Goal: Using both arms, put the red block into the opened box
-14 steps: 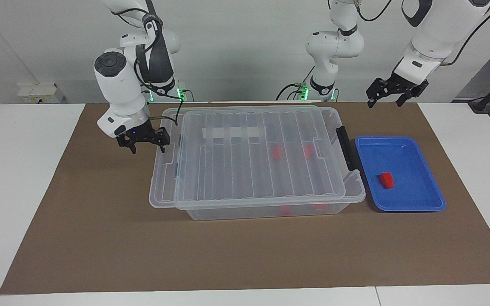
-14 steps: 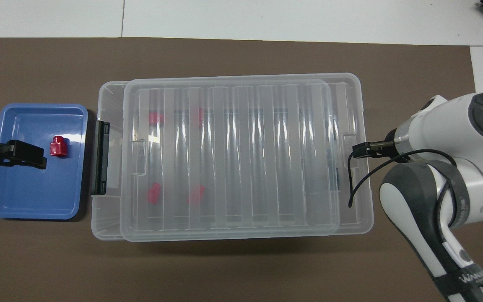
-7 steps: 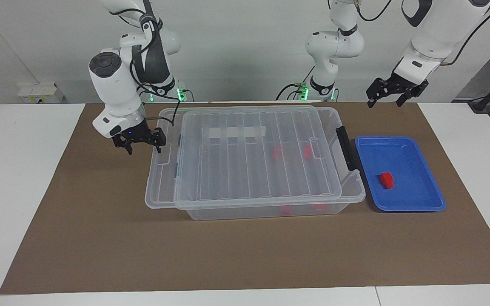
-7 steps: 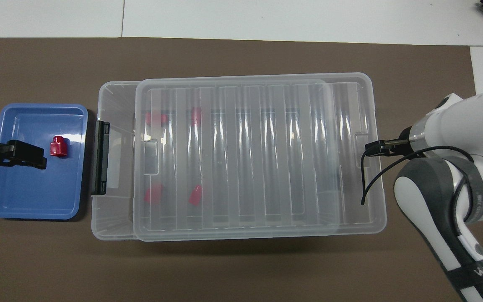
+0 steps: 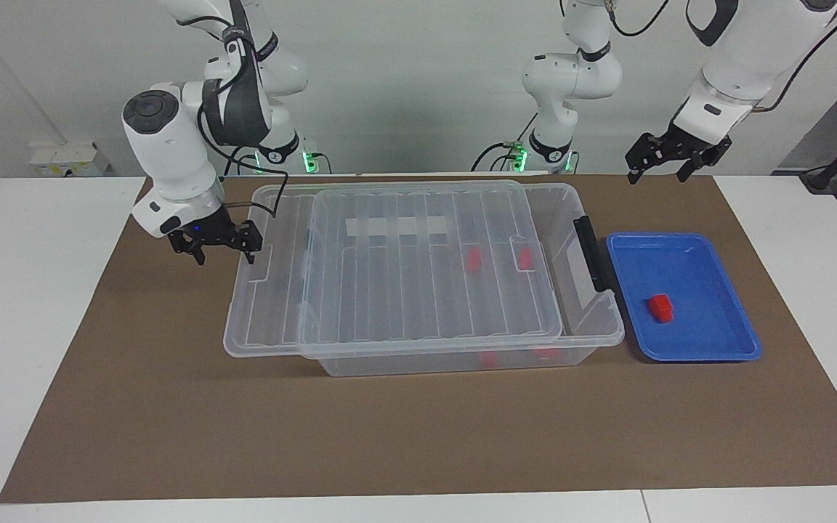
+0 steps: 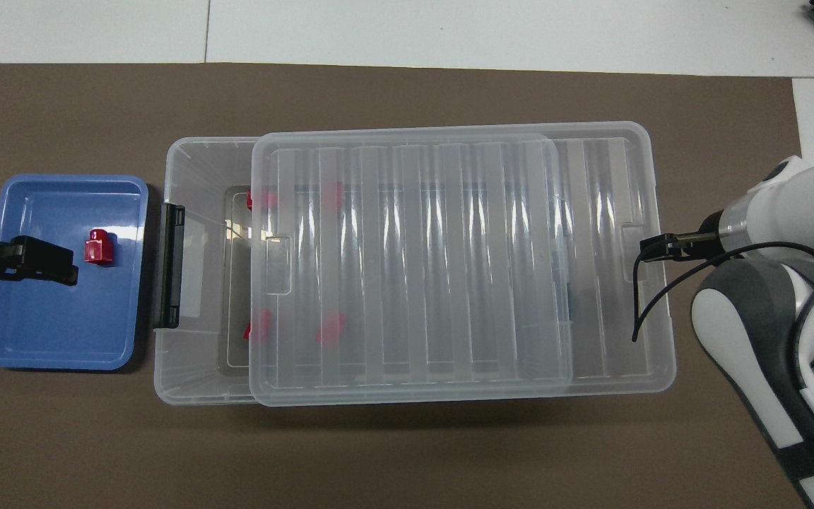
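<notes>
Your left gripper (image 5: 668,161), fingers apart and empty, hangs over the table by the blue tray (image 5: 742,335); the red block (image 5: 660,307) lies in that tray, farther out; your right gripper (image 5: 218,244), fingers apart, sits at the lid's (image 5: 418,290) end; the box (image 5: 584,341) gapes at its black-handle end.

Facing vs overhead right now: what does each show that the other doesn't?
Facing only: both arm bases, the wall, and the whole left hand, up over the table's edge by the tray.
Overhead only: the box's uncovered end seen straight down.
Both: lid slid toward the right arm's end, right hand at its edge, red block in the tray.
</notes>
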You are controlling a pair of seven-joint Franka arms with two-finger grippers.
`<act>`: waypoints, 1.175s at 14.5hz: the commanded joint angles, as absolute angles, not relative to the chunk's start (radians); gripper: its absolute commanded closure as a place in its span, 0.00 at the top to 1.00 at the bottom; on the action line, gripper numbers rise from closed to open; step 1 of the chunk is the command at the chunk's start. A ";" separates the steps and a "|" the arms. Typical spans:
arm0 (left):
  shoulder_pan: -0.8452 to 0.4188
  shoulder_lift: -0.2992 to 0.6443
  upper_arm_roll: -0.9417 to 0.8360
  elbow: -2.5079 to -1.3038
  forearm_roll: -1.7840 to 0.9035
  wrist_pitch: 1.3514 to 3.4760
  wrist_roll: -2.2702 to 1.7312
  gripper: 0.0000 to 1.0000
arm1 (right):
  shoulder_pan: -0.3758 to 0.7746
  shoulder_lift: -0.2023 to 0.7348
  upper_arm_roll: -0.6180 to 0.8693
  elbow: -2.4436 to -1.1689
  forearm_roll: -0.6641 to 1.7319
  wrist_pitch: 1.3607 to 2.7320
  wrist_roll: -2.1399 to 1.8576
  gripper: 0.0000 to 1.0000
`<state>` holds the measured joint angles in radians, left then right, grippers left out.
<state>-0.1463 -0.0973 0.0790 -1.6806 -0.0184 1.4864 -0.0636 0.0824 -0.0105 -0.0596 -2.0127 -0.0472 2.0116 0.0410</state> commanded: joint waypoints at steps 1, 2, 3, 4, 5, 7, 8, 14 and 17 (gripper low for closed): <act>-0.106 -0.118 0.080 -1.692 -0.017 1.480 -0.049 1.00 | 0.045 -0.026 -0.057 -2.020 -0.066 2.010 -0.005 1.00; -0.097 -0.118 0.081 -1.692 -0.017 1.480 -0.045 1.00 | 0.037 -0.026 -0.057 -2.020 -0.066 2.010 -0.009 1.00; -0.088 -0.118 0.080 -1.692 -0.017 1.479 -0.031 1.00 | 0.031 -0.026 -0.057 -2.020 -0.066 2.008 -0.009 1.00; -0.081 -0.118 0.081 -1.692 -0.017 1.479 0.010 1.00 | 0.028 -0.026 -0.057 -2.020 -0.066 2.008 -0.011 1.00; -0.069 -0.118 0.081 -1.690 -0.017 1.480 0.070 1.00 | 0.026 -0.026 -0.057 -2.020 -0.066 2.006 -0.011 1.00; -0.032 -0.117 0.081 -1.692 -0.017 1.493 0.146 1.00 | 0.018 -0.028 -0.057 -2.020 -0.066 2.006 -0.011 1.00; -0.017 -0.117 0.081 -1.695 -0.017 1.506 0.146 1.00 | 0.017 -0.028 -0.057 -2.020 -0.066 2.005 -0.011 1.00; 0.017 -0.163 0.084 -1.867 0.031 1.790 0.132 1.00 | -0.008 -0.034 -0.058 -2.020 -0.066 1.999 -0.015 1.00; 0.028 -0.153 0.084 -1.910 0.031 1.868 0.133 1.00 | -0.017 -0.034 -0.058 -2.020 -0.066 1.997 -0.028 1.00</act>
